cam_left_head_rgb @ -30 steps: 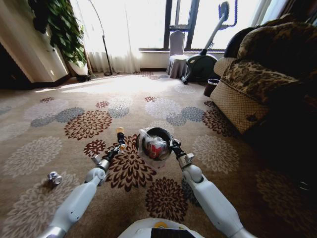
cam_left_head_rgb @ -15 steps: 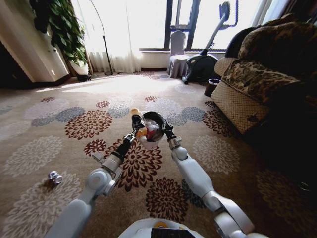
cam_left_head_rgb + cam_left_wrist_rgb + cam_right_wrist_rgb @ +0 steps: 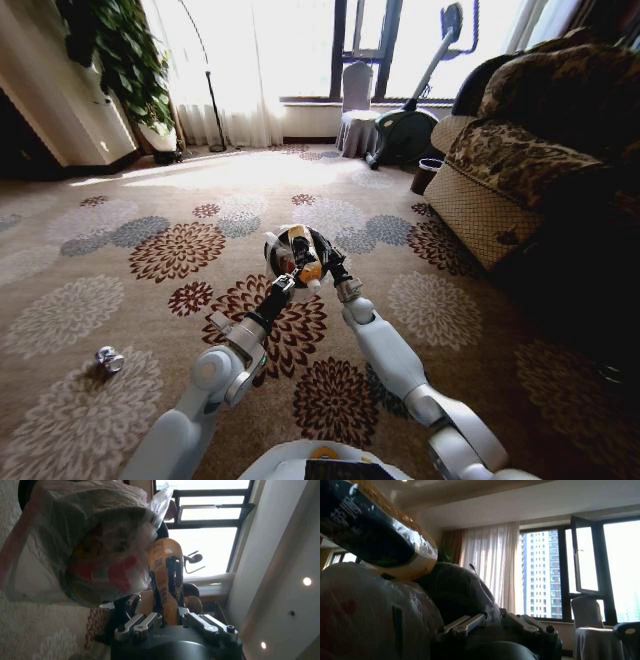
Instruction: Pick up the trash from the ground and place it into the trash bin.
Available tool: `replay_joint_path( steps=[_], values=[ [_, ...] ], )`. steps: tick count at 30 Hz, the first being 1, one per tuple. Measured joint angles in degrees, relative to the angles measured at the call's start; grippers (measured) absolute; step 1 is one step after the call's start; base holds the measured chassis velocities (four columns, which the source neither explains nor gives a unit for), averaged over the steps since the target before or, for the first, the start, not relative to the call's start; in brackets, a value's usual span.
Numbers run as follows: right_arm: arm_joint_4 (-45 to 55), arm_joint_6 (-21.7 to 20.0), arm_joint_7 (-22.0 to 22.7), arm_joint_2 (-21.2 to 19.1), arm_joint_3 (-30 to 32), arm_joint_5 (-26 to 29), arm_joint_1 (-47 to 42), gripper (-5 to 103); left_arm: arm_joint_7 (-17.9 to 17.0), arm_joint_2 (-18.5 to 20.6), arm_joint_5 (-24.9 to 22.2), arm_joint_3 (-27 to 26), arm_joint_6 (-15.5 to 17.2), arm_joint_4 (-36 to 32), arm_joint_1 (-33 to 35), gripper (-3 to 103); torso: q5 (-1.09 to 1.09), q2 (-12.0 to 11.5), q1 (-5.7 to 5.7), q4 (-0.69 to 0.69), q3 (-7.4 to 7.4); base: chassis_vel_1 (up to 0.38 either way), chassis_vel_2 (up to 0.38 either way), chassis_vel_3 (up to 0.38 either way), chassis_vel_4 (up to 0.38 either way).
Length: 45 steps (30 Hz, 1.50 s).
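Yellow-black bottle (image 3: 305, 262) clamped in left gripper (image 3: 297, 268) over round black lined bin (image 3: 283, 250), rim pinched by right gripper (image 3: 327, 262). Silvery foil ball (image 3: 108, 358) near left on floral carpet (image 3: 150, 250); bright window (image 3: 290, 45) far.

Faint letters, perhaps "GAL", on the left gripper (image 3: 172, 588) housing.

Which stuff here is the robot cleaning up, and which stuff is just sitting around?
For the job:
- trash bin, held up by the right pincer
- yellow-black bottle, in the left pincer at the bin's mouth
- silvery foil ball, on the carpet

Just there:
- sofa
- plant
- exercise bike
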Motion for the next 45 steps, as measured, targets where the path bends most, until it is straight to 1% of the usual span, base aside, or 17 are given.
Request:
replay_joint_path(
  steps=[2, 13, 16, 19, 21, 24, 31, 35, 36, 37, 38, 39, 41, 42, 43, 44, 45],
  values=[
    [0.89, 0.05, -0.01, -0.33, -0.15, 0.09, -0.4, 0, -1.12, -1.49, -0.16, -0.01, 0.44, 1.58, -1.19, 15, 0.01, 0.0, 0.0, 0.01, 0.0, 0.0, 0.0, 0.0, 0.0],
    [3.01, 0.53, 0.02, -1.72, -0.42, 0.15, -1.37, 0, -2.01, -4.66, 0.11, -0.65, -0.04, 7.08, -4.16, 15, 0.0, 0.0, 0.0, 0.01, 0.0, 0.0, 0.0, 0.0, 0.0],
    [3.89, 1.02, 0.02, -1.81, -0.52, -0.12, -2.03, 0, -3.12, -5.76, -0.13, -1.13, -0.3, 8.29, -6.0, 15, 0.0, 0.0, 0.0, 0.02, 0.0, 0.0, 0.0, 0.0, 0.0],
    [5.03, 2.11, 0.03, -2.09, -0.6, -1.49, -3.08, 0, -5.29, -7.4, -0.58, -1.27, -0.6, 10.51, -8.74, 15, 0.0, 0.01, 0.0, 0.01, 0.01, 0.0, 0.0, 0.0, 0.0],
    [5.48, 2.28, 0.06, -2.21, -0.64, -1.69, -3.41, 0, -5.66, -7.87, -0.59, -1.31, -0.71, 11.08, -9.33, 15, 0.0, 0.01, 0.0, 0.0, 0.0, 0.0, 0.0, 0.0, 0.0],
    [7.72, 2.55, 0.09, -3.29, -0.95, -1.9, -4.92, 0, -7.04, -9.98, -0.58, -1.77, -1.09, 13.4, -11.4, 14, 0.0, 0.01, 0.0, 0.01, 0.0, 0.0, 0.0, 0.0, 0.0],
    [9.16, 2.55, 0.09, -4.48, -0.97, -1.84, -5.9, 0, -8.03, -11.6, -0.24, -2.29, -2.11, 14.67, -12.16, 13, 0.0, 0.01, 0.0, 0.0, 0.0, 0.0, 0.0, 0.0, 0.0],
    [9.47, 2.55, 0.06, -4.7, -0.88, -1.8, -6.32, 0, -6.88, -11.46, -0.02, -2.24, -3.0, 14.61, -11.61, 13, 0.0, 0.01, 0.0, 0.0, 0.0, 0.0, 0.0, 0.0, 0.0],
    [9.65, 2.54, 0.06, -4.74, -0.82, -1.76, -6.54, 0, -5.46, -11.23, 0.01, -2.23, -3.71, 14.37, -11.08, 13, 0.0, 0.01, 0.0, 0.01, 0.0, 0.0, 0.0, 0.0, 0.0],
    [9.87, 2.52, 0.06, -4.84, -0.78, -1.68, -6.73, 0, -4.44, -11.12, -0.02, -2.29, -4.49, 14.18, -10.81, 10, 0.0, 0.01, 0.0, 0.02, 0.0, 0.0, 0.0, 0.0, 0.0],
    [10.07, 2.5, 0.04, -5.0, -0.77, -1.59, -6.97, 0, -3.6, -10.99, -0.19, -2.39, -5.56, 14.06, -10.72, 14, 0.0, 0.01, 0.0, 0.02, 0.0, 0.0, 0.0, 0.0, 0.0],
    [10.07, 2.5, 0.04, -5.0, -0.77, -1.59, -6.97, 0, -3.6, -10.99, -0.19, -2.39, -5.56, 14.06, -10.72, 14, 0.0, 0.01, 0.0, 0.02, 0.0, 0.0, 0.0, 0.0, 0.0],
    [10.54, 2.36, 0.02, -5.33, -0.76, -1.49, -7.51, 0, -1.91, -9.8, -0.58, -1.94, -8.1, 13.85, -10.74, 24, 0.0, 0.01, 0.0, 0.02, 0.0, 0.0, 0.0, 0.0, 0.0],
    [10.54, 2.36, 0.02, -5.33, -0.76, -1.49, -7.51, 0, -1.91, -9.8, -0.58, -1.94, -8.1, 13.85, -10.74, 24, 0.0, 0.01, 0.0, 0.02, 0.0, 0.0, 0.0, 0.0, 0.0],
    [10.63, 2.3, 0.0, -5.47, -0.73, -1.45, -7.67, 0, -1.31, -9.32, -0.63, -1.77, -8.35, 13.7, -10.65, 29, 0.0, 0.01, 0.0, 0.01, 0.0, 0.0, 0.0, 0.0, 0.0],
    [11.06, 2.18, -0.04, -5.73, -0.68, -1.31, -8.02, 0, 0.41, -7.8, -0.66, -1.17, -8.43, 12.72, -10.01, 35, -0.02, 0.01, 0.0, -0.02, 0.0, 0.0, 0.0, 0.0, 0.0],
    [11.18, 2.06, -0.04, -5.83, -0.68, -1.2, -8.15, 0, 1.27, -7.14, -0.64, -0.93, -8.13, 11.99, -9.63, 40, -0.01, 0.01, 0.0, 0.02, 0.01, 0.0, 0.0, 0.0, 0.0]
  ],
)
